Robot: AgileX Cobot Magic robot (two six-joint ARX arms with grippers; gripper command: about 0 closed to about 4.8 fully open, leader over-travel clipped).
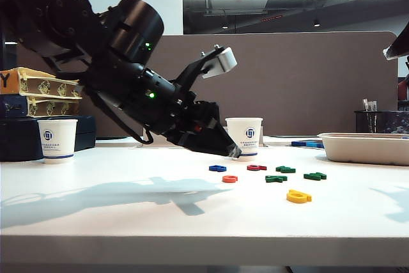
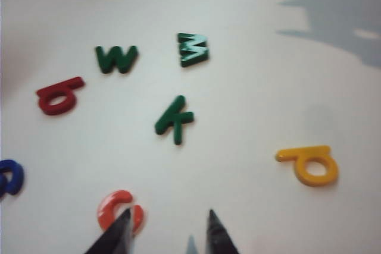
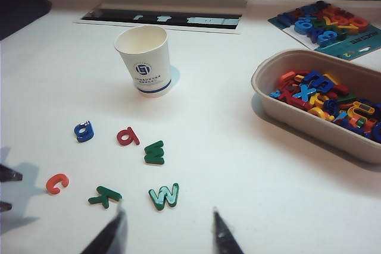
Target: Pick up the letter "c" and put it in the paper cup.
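Observation:
The letter "c" (image 1: 230, 178) is a small orange-red ring-like piece lying flat on the white table among other toy letters. My left gripper (image 1: 234, 152) hangs tilted just above and behind it, in front of the paper cup (image 1: 245, 135). In the left wrist view the left gripper (image 2: 168, 212) is open; one fingertip overlaps the edge of the "c" (image 2: 110, 203), which lies to one side of the gap. The right gripper (image 3: 168, 212) is open and empty, held back from the letters, with the "c" (image 3: 56, 182) and the cup (image 3: 146, 60) ahead of it.
Around the "c" lie a blue letter (image 1: 217, 168), a dark red one (image 1: 256, 167), three green ones (image 1: 285, 169) and a yellow one (image 1: 298, 196). A tray (image 1: 364, 145) of several letters stands at the right. An identical cup (image 1: 57, 140) stands far left by stacked boxes.

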